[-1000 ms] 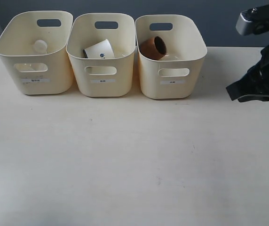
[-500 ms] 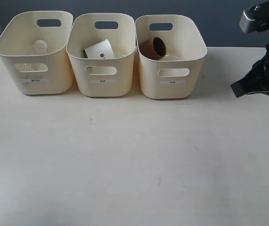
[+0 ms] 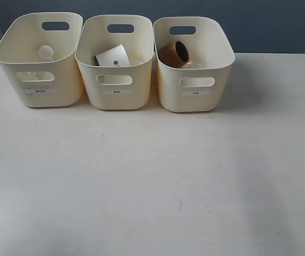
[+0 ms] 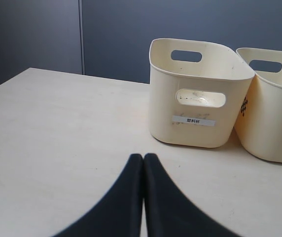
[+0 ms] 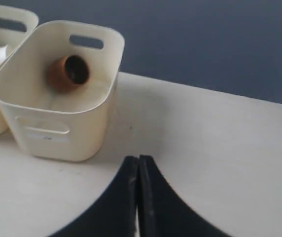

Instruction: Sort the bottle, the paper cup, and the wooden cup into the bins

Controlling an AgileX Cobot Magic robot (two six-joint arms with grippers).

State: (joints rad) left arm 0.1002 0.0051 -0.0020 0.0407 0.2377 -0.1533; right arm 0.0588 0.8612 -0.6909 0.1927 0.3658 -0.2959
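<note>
Three cream bins stand in a row at the back of the table. The left bin holds the clear bottle, of which mostly the white cap shows. In the middle bin lies the white paper cup on its side. The right bin holds the brown wooden cup, tipped over, also seen in the right wrist view. Neither arm shows in the exterior view. My left gripper is shut and empty, short of the left bin. My right gripper is shut and empty, up in the air short of the right bin.
The pale table stretches in front of the bins with only small marks on it. A dark wall runs behind the table's far edge. Part of the middle bin shows in the left wrist view.
The right arm has pulled back to the right and left the exterior view. The bins and their contents have not moved.
</note>
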